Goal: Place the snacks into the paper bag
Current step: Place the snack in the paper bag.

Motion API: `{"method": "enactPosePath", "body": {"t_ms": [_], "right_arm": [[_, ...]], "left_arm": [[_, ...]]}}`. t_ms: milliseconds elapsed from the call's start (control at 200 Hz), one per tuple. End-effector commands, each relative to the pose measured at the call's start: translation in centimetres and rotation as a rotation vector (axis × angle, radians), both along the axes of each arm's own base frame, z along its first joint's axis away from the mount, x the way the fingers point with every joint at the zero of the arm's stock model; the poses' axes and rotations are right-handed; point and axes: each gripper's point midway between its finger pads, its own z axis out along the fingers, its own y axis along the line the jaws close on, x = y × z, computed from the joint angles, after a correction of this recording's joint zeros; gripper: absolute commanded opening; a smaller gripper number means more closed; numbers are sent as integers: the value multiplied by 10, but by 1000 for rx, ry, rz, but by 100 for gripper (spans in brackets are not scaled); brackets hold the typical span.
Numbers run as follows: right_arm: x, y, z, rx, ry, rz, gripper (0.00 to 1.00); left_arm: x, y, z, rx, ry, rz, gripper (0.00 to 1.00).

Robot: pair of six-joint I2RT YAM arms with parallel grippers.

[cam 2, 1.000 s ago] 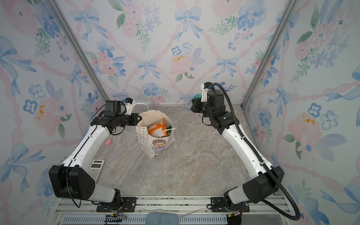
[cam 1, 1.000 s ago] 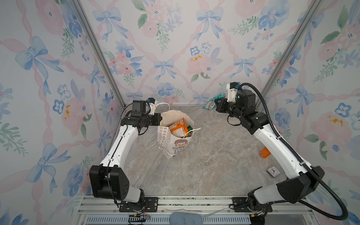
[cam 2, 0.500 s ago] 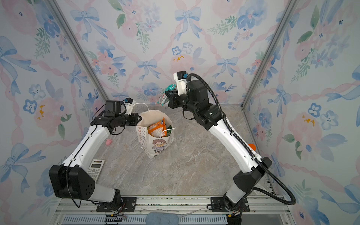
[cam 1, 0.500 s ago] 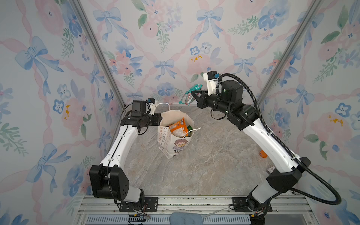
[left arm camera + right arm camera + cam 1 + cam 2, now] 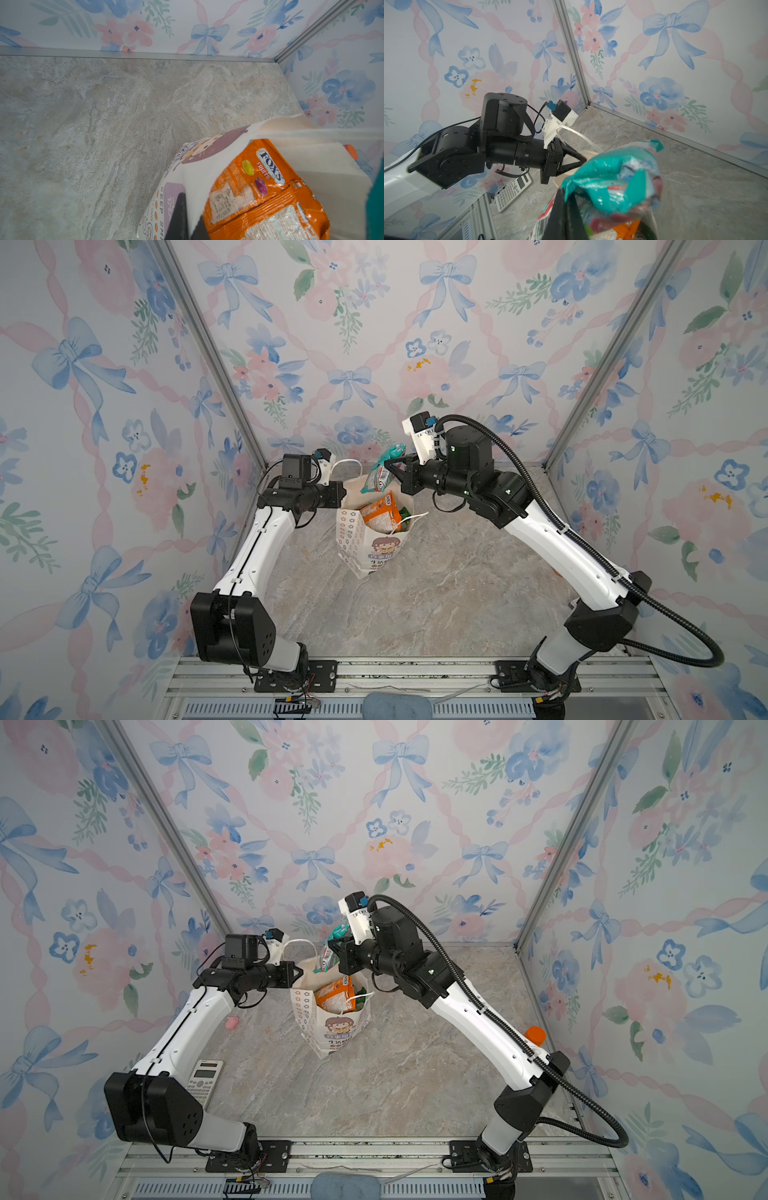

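The cream paper bag stands upright and open near the back of the marble floor. My left gripper is shut on the paper bag's left rim, one finger inside and one outside. An orange FOX'S snack sticks up inside, with a green one beside it. My right gripper is shut on a teal snack pouch, which hangs over the bag's mouth.
A calculator lies at the left near my left arm's base. A small pink object sits by the left wall. An orange bottle stands at the right wall. Patterned walls close in three sides.
My right arm has swung from the back right corner leftward, carrying the teal snack pouch to above the bag's mouth. The left arm and the bag have not moved.
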Motion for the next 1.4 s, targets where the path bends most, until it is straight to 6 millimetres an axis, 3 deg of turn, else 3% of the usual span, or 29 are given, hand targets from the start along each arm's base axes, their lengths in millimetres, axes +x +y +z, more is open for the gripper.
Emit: {"method": "enactPosePath", "body": {"t_ms": [0,450,865,1175,1200,1395], "right_arm": [[-1,14,-9,-11,-2,30,0],[1,29,-32,-32,71,55,0],[-22,29,-33,-48,59,72,0],[-30,30,-53,-71,99,71,0],[-35,23,-42,-52,84,71,0],[-39,16,-37,-49,72,59,0]], "left_arm": [[-9,-2,-8,-14,34,-17,0],[-8,-2,-9,-12,36,-19,0],[-8,-2,-9,-13,35,-19,0],[-8,-1,-8,-14,34,-17,0],[-8,-1,-9,-14,37,-18,0],[-8,-1,-9,-13,36,-17,0]]}}
